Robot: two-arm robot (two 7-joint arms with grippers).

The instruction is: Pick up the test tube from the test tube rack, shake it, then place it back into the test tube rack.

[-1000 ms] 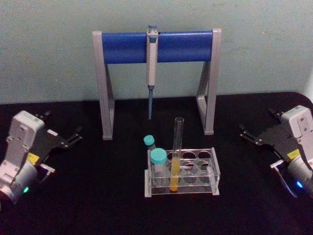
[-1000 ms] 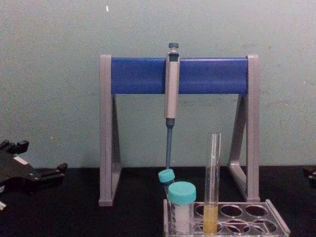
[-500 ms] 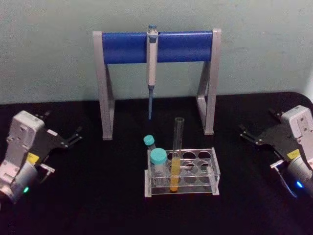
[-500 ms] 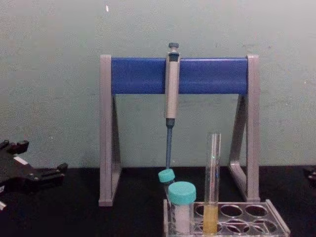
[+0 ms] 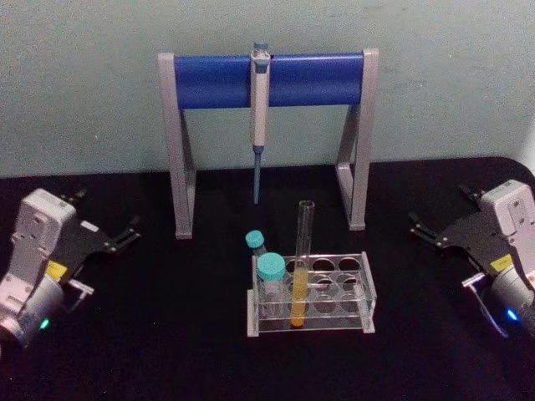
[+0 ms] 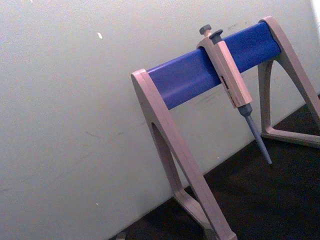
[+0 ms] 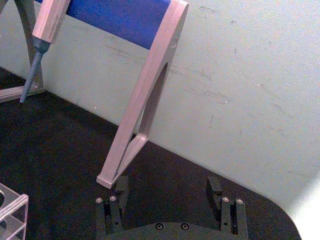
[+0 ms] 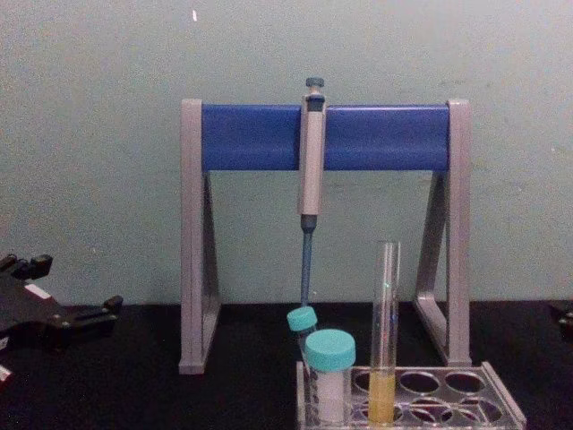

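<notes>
The test tube (image 5: 301,266) stands upright in the test tube rack (image 5: 366,288) at the middle of the black table, with yellow liquid in its lower part. From the chest view the test tube (image 8: 385,331) rises well above the rack (image 8: 503,408). My left gripper (image 5: 107,210) rests open at the far left of the table, far from the rack; it also appears low at the side as the left gripper (image 8: 76,285). My right gripper (image 5: 438,206) rests open at the far right, holding nothing. The right gripper (image 7: 167,192) has its fingers spread wide.
A grey-and-blue pipette stand (image 5: 217,81) stands behind the rack with a pipette (image 5: 259,117) hanging from its bar. A wide teal-capped tube (image 5: 270,280) and a small teal-capped tube (image 5: 255,242) sit at the rack's left end. A pale wall closes the back.
</notes>
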